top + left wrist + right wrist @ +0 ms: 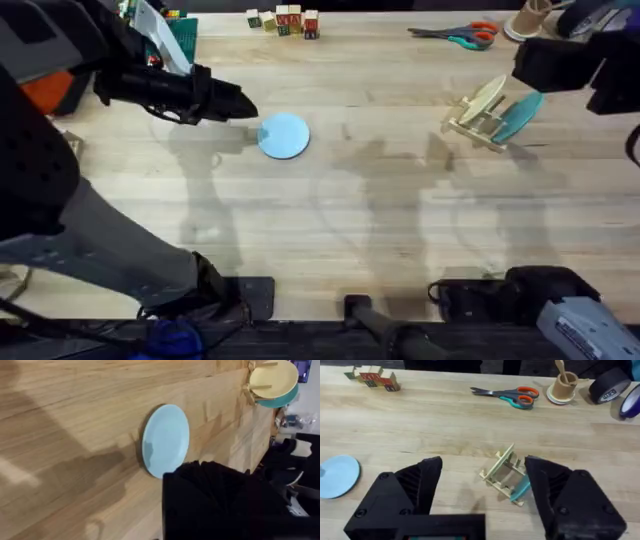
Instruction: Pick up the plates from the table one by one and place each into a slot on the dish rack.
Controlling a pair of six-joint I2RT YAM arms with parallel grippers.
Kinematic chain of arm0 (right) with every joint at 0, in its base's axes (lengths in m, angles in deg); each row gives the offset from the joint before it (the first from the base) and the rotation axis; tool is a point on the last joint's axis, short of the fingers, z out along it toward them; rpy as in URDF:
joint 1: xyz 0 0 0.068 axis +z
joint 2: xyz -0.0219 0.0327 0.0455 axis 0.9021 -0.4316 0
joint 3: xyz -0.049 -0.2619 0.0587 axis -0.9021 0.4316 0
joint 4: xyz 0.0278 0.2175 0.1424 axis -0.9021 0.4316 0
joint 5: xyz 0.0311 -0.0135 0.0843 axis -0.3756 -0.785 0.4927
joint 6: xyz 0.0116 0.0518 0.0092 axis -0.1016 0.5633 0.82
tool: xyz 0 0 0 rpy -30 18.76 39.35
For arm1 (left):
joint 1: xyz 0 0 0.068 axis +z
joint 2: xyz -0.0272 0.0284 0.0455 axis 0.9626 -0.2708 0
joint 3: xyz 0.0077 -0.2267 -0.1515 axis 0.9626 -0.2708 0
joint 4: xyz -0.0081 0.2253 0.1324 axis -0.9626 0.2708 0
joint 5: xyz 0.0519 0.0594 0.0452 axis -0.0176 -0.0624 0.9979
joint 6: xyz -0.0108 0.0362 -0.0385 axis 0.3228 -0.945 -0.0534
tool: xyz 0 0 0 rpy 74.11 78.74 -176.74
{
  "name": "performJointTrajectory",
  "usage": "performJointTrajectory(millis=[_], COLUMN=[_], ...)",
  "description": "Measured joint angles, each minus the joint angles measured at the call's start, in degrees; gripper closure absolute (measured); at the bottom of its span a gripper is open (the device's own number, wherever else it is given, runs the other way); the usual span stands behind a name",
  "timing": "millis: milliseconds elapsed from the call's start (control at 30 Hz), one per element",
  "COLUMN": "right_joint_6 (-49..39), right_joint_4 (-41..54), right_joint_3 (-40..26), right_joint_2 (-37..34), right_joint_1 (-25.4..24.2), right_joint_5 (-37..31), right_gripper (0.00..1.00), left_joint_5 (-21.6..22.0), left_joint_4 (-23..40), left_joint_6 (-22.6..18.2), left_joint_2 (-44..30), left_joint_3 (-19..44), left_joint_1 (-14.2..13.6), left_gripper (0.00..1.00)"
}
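On the pale plank-grained wooden desk, the last flat plate, a small round light-blue plastic one, lies near the middle, with the left arm's black pincer low beside its edge; those fingers are pressed together. To the right, the small pale wooden dish rack with upright pegs already carries a cream plate and a teal plate standing on edge. The right arm's pincer hangs spread and empty above the rack. The likely risk: a thin plate lying flat offers little lip, so a grab may skid it across the wood; and a clumsy insertion could knock the light rack or its two tenants over. Farther back sit coloured letter blocks, orange-handled scissors and dark tape rolls, well apart from the route.
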Motion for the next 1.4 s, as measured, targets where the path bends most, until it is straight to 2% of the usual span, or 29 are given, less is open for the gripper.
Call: performJointTrajectory(millis=[1033, 1400], right_joint_6=[0.00, 0.00], right_joint_4=[0.00, 0.00], right_joint_3=[0.00, 0.00], right_joint_2=[0.00, 0.00], right_joint_1=[0.00, 0.00], right_joint_5=[0.00, 0.00], right_gripper=[0.008, 0.007], left_joint_5=[-0.17, -0.99], left_joint_4=[-3.16, -3.15], left_joint_6=[-0.85, -0.85], left_joint_2=[-15.18, -15.90], left_joint_3=[0.48, 0.66], left_joint_1=[-0.02, -0.02], left_gripper=[0.962, 0.962])
